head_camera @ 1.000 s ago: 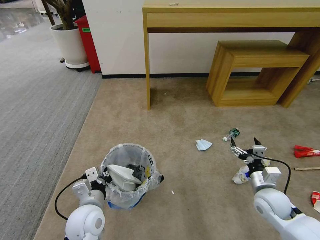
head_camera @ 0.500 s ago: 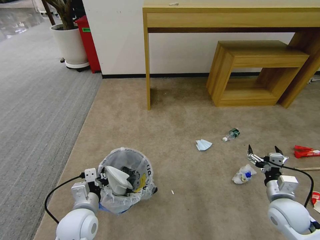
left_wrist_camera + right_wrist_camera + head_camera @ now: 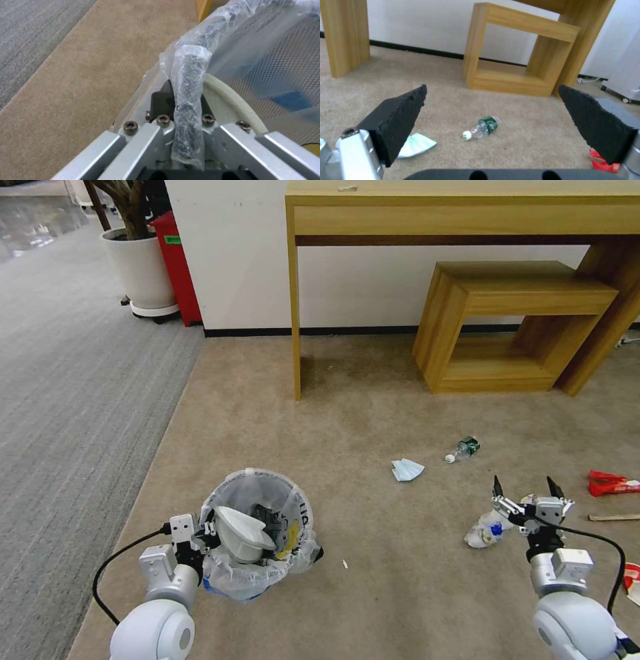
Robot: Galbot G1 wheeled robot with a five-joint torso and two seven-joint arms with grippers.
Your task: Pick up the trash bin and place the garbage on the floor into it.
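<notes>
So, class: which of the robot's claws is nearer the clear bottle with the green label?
The right claw, open, hovers just short of the bottle. The left claw is far across the carpet, shut on the trash bin rim.

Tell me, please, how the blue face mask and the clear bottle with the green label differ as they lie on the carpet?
The face mask is flat, soft and pale blue, folded over itself; the bottle is rounded, clear and rigid, with a green label and white cap. The face mask lies nearer the trash bin; the bottle lies farther back, nearer the wooden stool. Both rest loose on the beige floor, untouched by either end effector.
</notes>
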